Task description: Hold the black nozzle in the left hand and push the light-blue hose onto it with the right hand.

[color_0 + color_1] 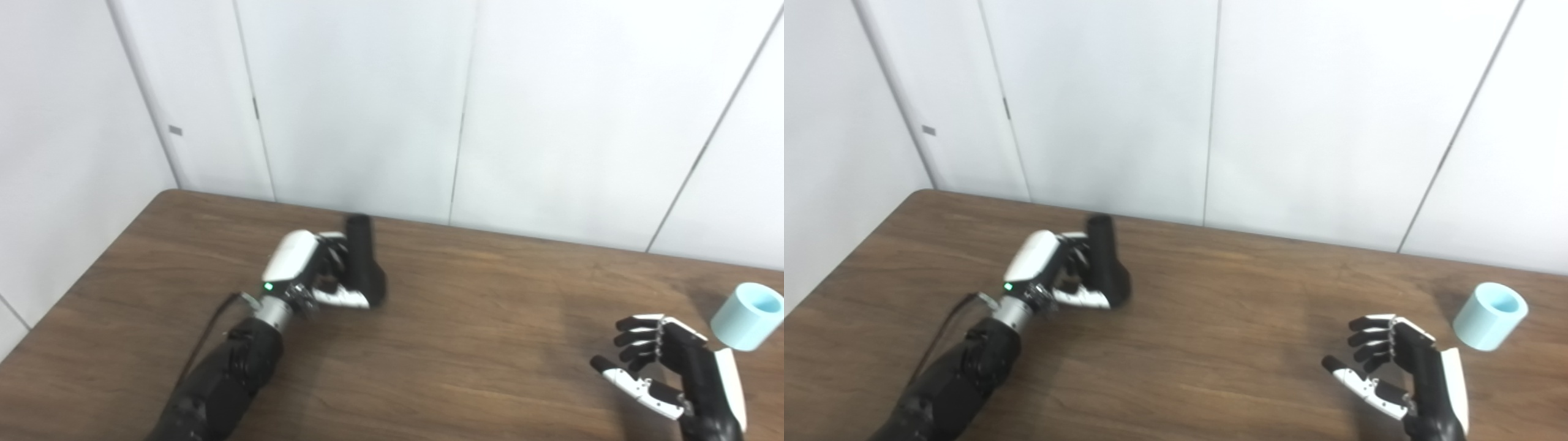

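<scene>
The black nozzle (364, 260) is held tilted above the wooden table (478, 306), narrow end up, left of centre. My left hand (309, 269) is at its left side with fingers and thumb wrapped around its lower body. The light-blue hose (748, 315), a short thick tube piece, lies tilted at the table's far right with its opening facing up and right. My right hand (667, 370) hovers open at the lower right, fingers curled and apart, just left of and below the hose without touching it.
White wall panels (367, 104) rise right behind the table's back edge. The table's left corner (162, 195) lies near the left wall. A black cable (208, 331) runs along my left forearm. Bare wood lies between the two hands.
</scene>
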You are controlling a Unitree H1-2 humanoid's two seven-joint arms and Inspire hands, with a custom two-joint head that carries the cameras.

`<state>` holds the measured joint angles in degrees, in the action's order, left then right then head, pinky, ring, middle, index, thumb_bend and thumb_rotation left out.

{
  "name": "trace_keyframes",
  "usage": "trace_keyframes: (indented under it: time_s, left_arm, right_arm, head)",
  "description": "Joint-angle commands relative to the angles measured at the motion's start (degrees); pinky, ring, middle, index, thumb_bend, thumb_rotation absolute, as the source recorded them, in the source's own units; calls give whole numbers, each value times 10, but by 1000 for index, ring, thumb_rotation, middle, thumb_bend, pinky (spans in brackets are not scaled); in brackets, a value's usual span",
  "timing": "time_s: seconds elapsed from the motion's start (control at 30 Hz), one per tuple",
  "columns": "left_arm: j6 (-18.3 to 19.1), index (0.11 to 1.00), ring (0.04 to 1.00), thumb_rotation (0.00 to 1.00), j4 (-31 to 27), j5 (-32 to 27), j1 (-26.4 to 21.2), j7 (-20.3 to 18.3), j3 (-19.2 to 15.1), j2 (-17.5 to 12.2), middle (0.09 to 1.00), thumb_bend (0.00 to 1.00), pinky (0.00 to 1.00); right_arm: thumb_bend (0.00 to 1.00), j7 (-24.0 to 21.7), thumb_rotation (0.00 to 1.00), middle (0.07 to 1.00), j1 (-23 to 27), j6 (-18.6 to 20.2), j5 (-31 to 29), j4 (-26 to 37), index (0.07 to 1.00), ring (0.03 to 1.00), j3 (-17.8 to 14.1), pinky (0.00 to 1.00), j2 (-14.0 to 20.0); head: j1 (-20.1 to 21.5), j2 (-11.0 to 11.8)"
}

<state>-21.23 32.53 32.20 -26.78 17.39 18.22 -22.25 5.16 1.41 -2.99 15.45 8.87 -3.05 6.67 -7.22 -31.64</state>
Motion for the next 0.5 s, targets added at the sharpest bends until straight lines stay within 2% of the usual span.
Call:
trace_keyframes:
  time_s: [0.0, 0.1, 0.23, 0.47]
  left_arm:
    - [-26, 502, 368, 0, -5, 25, 30, 3, 28, 28, 442, 523, 313]
    - [-47, 503, 365, 0, -21, 71, 33, 5, 61, 37, 438, 523, 308]
    - [-55, 502, 359, 0, -23, 119, 32, 15, 102, 50, 426, 523, 308]
    - [-57, 497, 314, 0, 7, 124, 29, 7, 161, 68, 407, 521, 262]
  right_arm:
    - [515, 13, 0, 474, 20, -38, -4, 2, 511, 407, -5, 317, 4]
    - [516, 19, 0, 474, 24, -55, -5, -15, 507, 410, -7, 323, 2]
    - [517, 34, 0, 472, 30, -72, 13, -28, 510, 413, -6, 328, 3]
    - [515, 38, 0, 468, 33, -62, 19, -23, 528, 402, -7, 304, 0]
  head:
    - [1, -1]
    - [17, -9]
    - [31, -17]
    - [46, -27]
